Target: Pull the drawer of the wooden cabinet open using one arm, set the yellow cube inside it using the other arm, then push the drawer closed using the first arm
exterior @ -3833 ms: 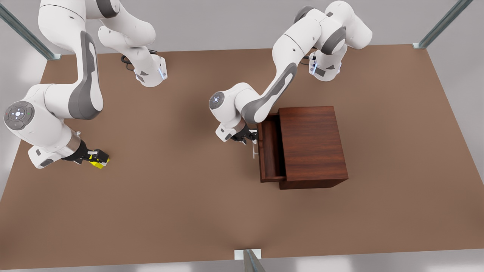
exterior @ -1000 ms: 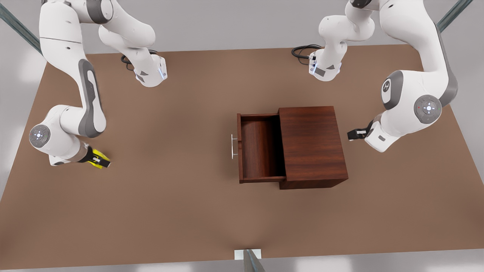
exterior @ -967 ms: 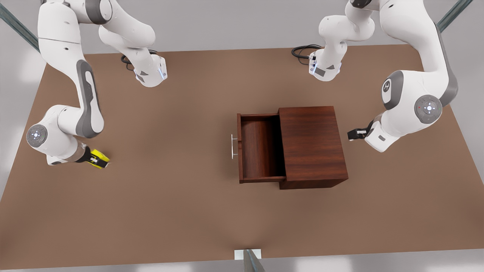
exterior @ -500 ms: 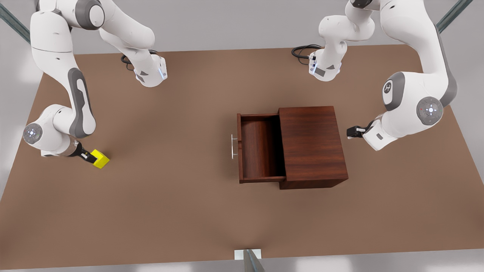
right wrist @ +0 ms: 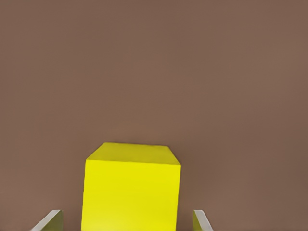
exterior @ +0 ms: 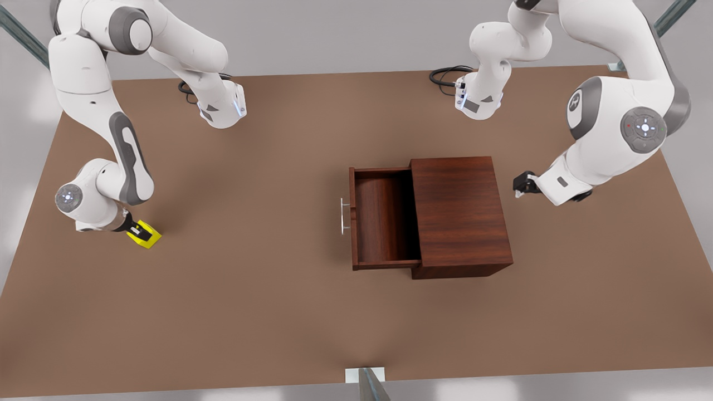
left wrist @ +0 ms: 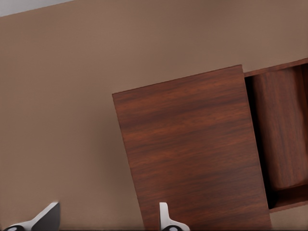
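The yellow cube (exterior: 147,238) rests on the table at the front view's left. My right gripper (exterior: 133,229) is open and straddles it; in the right wrist view the cube (right wrist: 130,192) sits between the fingertips (right wrist: 50,219) with a gap on each side. The wooden cabinet (exterior: 459,214) stands right of centre. Its drawer (exterior: 384,217) is pulled out toward the front view's left, holds nothing, and has a silver handle (exterior: 345,216). My left gripper (exterior: 518,185) hangs open beside the cabinet's back, on the front view's right. The left wrist view shows the cabinet (left wrist: 192,154) and the drawer (left wrist: 284,139).
The brown table (exterior: 250,289) stretches wide between the cube and the drawer. Both arm bases (exterior: 223,108) stand at the table's far edge, with a black cable (exterior: 443,73) by the one on the front view's right. Metal frame posts (exterior: 367,384) mark the edges.
The drawer went from partly to fully pulled out, and the left arm left the handle for the cabinet's back. The right gripper drew back from the cube, then closed in over it again.
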